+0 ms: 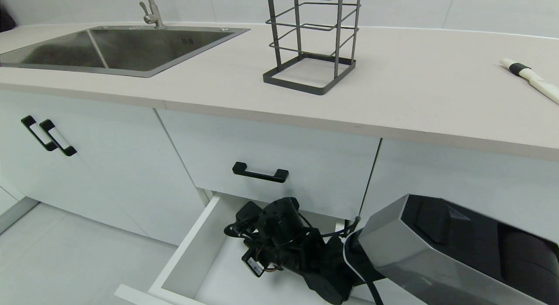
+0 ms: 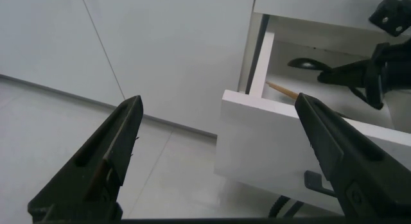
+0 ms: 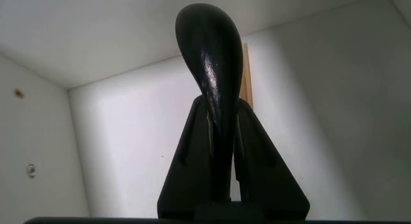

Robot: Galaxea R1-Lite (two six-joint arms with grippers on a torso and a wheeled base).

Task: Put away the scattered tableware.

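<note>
Kitchen desk (image 1: 415, 86) with white cupboards below, seen from above.

At the far left, one steel sink (image 1: 87, 71) with one tap (image 1: 151, 10) is set into the desk. Under it, two black door handles (image 1: 48, 136) sit side by side.

Low down and left of the drawers, the left gripper (image 2: 218, 102) hangs over the floor (image 2: 77, 115). Its fingers are spread wide with nothing between them.

In the middle of the desk, towards the far side, stands one dark wire rack (image 1: 297, 85). Below it are two drawers: the upper drawer (image 1: 305, 152) is shut and the lower open drawer (image 1: 192, 252) is pulled out.

Inside the open drawer, the right gripper (image 3: 218, 112) has its fingers closed on the handle of one black spoon (image 3: 209, 44). Whether the spoon touches the drawer bottom cannot be told. One wooden stick (image 3: 246, 76), perhaps a single chopstick, lies on the drawer bottom just beyond the spoon.

At the far right, one cream utensil (image 1: 530, 75) with a black band lies on the desk, well apart from the rack.

The task looks roughly midway. The stick is put away and the spoon is in the drawer but not yet released. The cream utensil is left to collect, and the drawer is left to close.
</note>
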